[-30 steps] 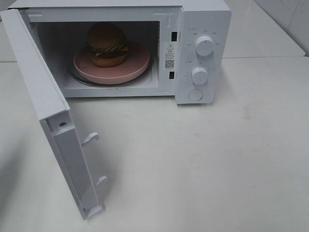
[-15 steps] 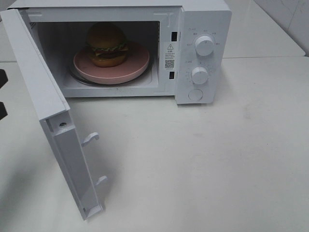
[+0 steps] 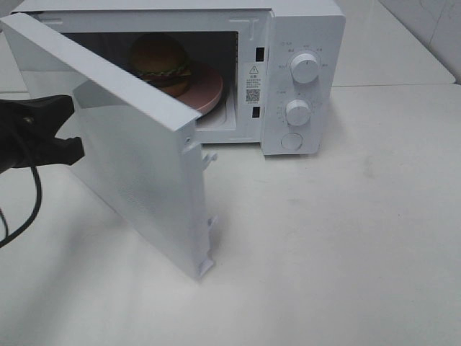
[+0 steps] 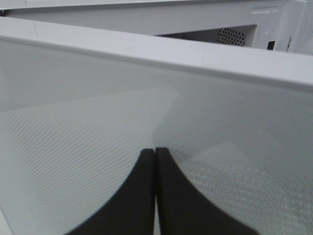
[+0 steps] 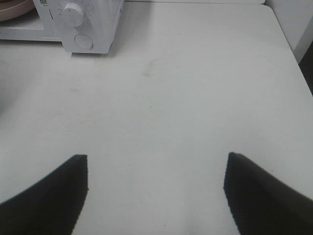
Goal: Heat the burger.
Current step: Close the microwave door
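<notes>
The tall round burger with a glossy golden-brown bun and frilly green lettuce (image 3: 160, 61) is sitting on the shallow pink plate (image 3: 210, 92) inside the white microwave (image 3: 306, 29), at eleven o'clock in the high view. It is probably light, soft and topple-prone, so gripping the plate's rim seems safer. At nine o'clock, the left gripper (image 4: 155, 152), fingers pressed together, is pressing against the half-open white mesh-windowed door (image 3: 137, 158). The right gripper (image 5: 156, 164) is hovering spread wide above the white table (image 5: 195, 88), holding nothing.

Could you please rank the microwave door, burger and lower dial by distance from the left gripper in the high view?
1. microwave door, against the left gripper.
2. burger, inside, behind the door.
3. lower dial, far right panel.
</notes>
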